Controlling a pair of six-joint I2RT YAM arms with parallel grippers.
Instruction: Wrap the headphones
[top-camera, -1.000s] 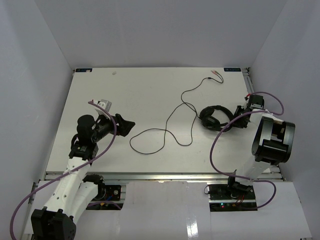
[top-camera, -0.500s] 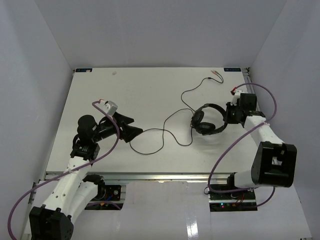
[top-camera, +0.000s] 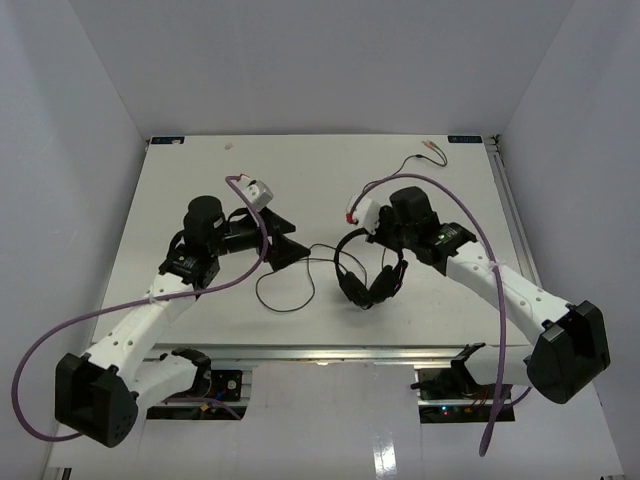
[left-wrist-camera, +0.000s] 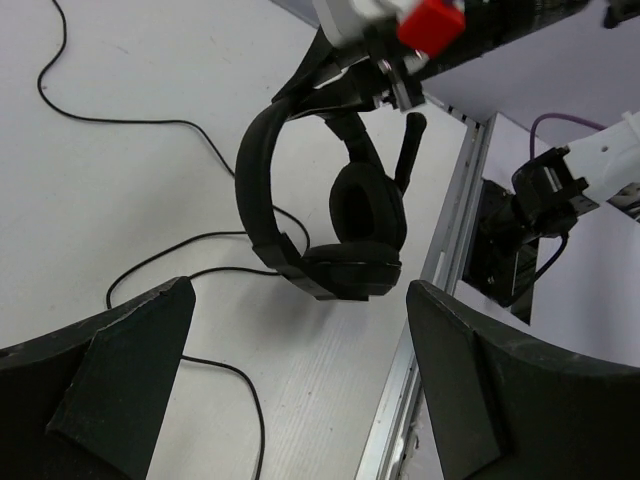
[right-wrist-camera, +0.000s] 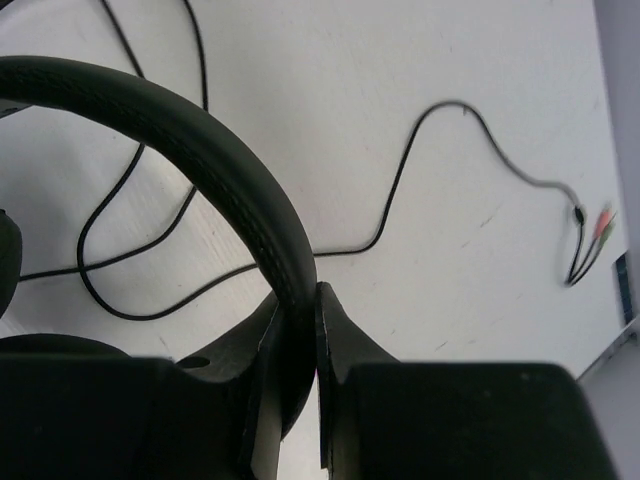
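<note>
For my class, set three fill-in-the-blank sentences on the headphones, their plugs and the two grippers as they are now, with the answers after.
1. The right gripper is shut on the ___ of the headphones.
2. The left gripper is ___ and holds nothing.
3. The pink and green plugs lie on the ___.

Missing words: headband; open; table.

headphones (left-wrist-camera: 367, 208): matt black, grained headband (leather-like), soft padded cups | cable (right-wrist-camera: 398, 190): smooth | table (top-camera: 200, 170): white, matt
</note>
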